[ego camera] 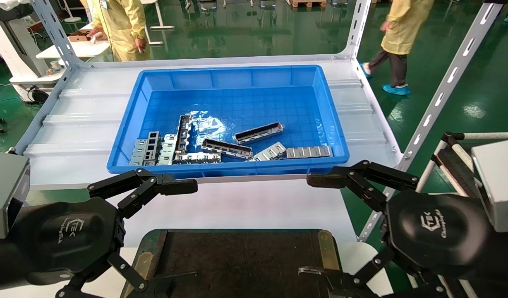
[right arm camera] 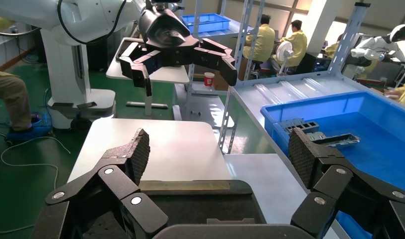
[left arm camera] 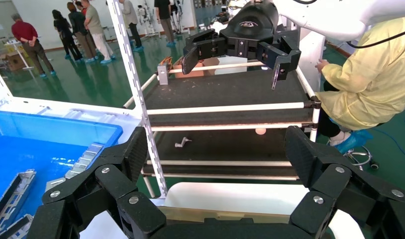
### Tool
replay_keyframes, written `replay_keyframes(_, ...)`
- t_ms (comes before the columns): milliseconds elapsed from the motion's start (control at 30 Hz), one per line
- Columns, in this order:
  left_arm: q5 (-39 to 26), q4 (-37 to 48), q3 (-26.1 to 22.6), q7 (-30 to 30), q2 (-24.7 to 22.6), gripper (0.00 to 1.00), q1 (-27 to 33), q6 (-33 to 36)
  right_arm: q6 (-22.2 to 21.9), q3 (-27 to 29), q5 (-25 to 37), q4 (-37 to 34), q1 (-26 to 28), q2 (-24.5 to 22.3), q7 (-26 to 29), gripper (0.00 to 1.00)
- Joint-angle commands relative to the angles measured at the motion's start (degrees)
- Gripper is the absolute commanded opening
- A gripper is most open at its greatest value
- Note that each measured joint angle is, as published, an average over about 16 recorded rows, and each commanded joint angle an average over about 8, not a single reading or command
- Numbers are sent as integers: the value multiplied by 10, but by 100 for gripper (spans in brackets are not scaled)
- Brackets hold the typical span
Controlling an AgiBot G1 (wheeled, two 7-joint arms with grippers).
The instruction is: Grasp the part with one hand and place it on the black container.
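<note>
Setting: green factory floor, pale surface (ego camera: pixel 92 136) on a white slotted rack.
Parts: several channel bars in the blue bin (ego camera: pixel 221 78); the part (ego camera: pixel 259 132) lying free, centre-right of frame, looks easiest.
Black container (ego camera: pixel 241 260): bottom centre, bare.
Right gripper (ego camera: pixel 316 225): lower right, jaws spread, holding nothing.
Left gripper (ego camera: pixel 161 236): lower left, jaws spread, idle.
Advice: close across the narrow width, mid-length.
Obstacles: ribbed plates (ego camera: pixel 308 152), bin's near wall.
</note>
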State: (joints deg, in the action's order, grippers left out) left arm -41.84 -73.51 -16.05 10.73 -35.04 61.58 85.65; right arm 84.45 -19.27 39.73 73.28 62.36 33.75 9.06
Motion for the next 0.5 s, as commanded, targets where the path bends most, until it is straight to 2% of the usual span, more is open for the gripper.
replay_keyframes(33, 0, 0, 0, 0, 0, 100, 0, 0, 0, 0, 0, 0, 0, 0, 0, 100)
replay_keyframes(500, -13, 13, -6, -3, -8, 100, 5, -8, 0, 0, 0, 0, 0, 0, 0, 100)
